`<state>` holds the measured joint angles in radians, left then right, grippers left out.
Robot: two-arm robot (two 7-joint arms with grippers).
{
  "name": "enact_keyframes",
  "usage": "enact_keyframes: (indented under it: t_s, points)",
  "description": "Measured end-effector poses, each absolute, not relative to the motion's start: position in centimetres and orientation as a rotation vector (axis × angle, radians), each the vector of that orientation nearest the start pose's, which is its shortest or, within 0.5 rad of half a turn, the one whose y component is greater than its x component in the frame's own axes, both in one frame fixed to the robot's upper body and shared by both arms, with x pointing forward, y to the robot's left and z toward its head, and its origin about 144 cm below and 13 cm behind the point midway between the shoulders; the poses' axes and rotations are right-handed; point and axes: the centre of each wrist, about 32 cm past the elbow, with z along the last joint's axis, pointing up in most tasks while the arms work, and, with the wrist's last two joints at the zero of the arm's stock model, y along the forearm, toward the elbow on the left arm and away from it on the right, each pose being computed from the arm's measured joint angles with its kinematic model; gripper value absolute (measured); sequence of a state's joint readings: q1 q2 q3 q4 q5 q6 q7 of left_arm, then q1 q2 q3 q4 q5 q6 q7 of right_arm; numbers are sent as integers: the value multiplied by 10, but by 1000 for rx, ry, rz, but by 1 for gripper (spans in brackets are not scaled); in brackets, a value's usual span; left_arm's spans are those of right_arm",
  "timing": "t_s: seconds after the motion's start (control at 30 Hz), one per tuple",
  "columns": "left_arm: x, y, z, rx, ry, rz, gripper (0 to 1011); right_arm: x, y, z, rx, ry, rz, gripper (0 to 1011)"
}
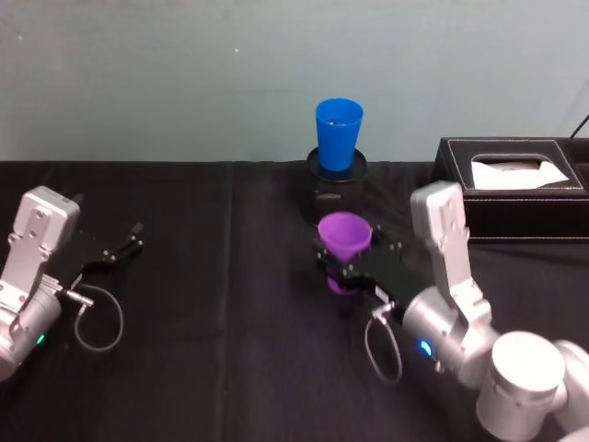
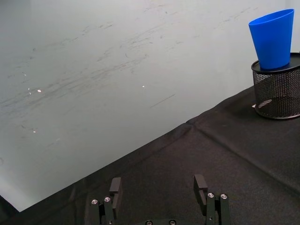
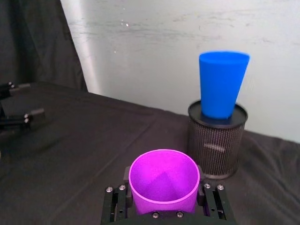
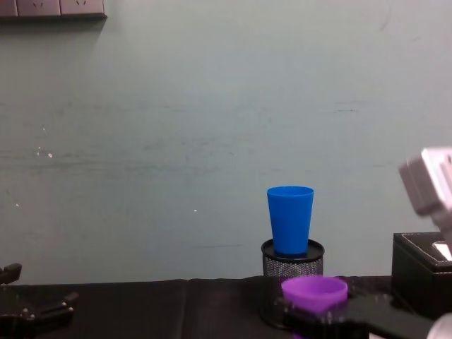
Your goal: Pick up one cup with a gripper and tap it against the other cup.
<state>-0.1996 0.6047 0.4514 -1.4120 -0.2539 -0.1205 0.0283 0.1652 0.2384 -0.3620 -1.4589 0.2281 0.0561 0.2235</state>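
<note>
Your right gripper [image 3: 165,213] is clamped on the purple tapered plastic tumbler [image 1: 344,235], held just in front of the black mesh pen holder [image 3: 216,140], where the bright blue plastic tumbler [image 1: 339,136] stands upright and higher. Tap too hard or catch the holder and you may topple the unsecured blue cup. Your left gripper [image 2: 159,187] idles with fingers apart, well to the left.
</note>
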Motion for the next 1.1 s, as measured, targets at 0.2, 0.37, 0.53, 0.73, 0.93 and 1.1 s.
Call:
enact_keyframes:
  t_s: [0.2,0.37,0.53,0.73,0.93,1.1]
  points:
    - [489,310,1140,305,-285,1248,1000,478,-193,1124,-97,38,-1037,739]
    - [489,310,1140,304,-285,1248,1000,475,-194,1119,-92,57,-1049,830]
    - [489,310,1140,304,-285,1248,1000,474,-196,1125,-73,60,-1051,939]
    - [489,310,1140,304,-285,1248,1000,471,-202,1145,-10,42,-1067,1002]
    - [489,310,1140,304,-285,1248,1000,471,-212,1167,17,17,-1164,1002]
    - [489,310,1140,305,-285,1248,1000,475,-220,1172,-14,10,-1315,1003]
